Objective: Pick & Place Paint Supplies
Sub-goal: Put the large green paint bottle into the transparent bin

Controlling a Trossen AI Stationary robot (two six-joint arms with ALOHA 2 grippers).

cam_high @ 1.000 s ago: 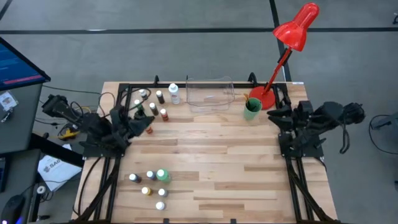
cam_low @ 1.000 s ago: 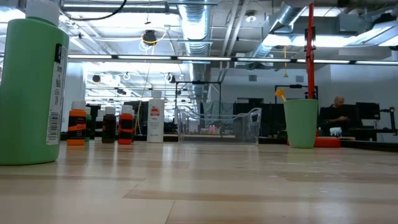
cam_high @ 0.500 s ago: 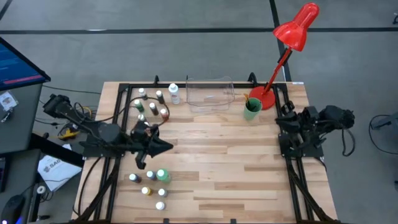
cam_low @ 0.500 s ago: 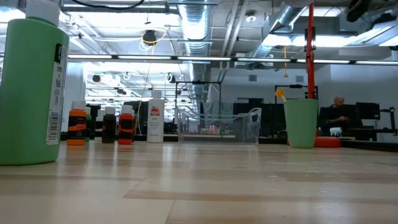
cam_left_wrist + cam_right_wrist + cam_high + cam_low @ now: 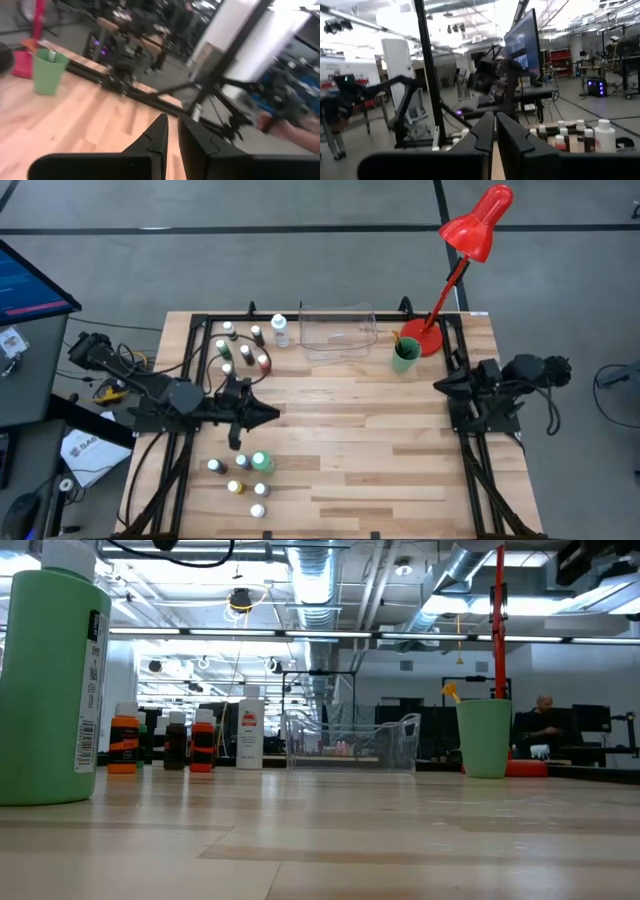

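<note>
On the table [image 5: 340, 430], seven bottles [image 5: 243, 350] stand near the clear tray [image 5: 338, 332] and six more bottles [image 5: 245, 476] near the front edge, while left gripper [image 5: 270, 416] and right gripper [image 5: 440, 385], fingers nearly together, hold nothing.

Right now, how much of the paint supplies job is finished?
Nothing looks done: the clear tray holds no supplies. In hand: nothing. The left gripper hangs over the table, the right gripper at the right edge. Left to do: the far bottles and the near bottles stand loose.
</note>
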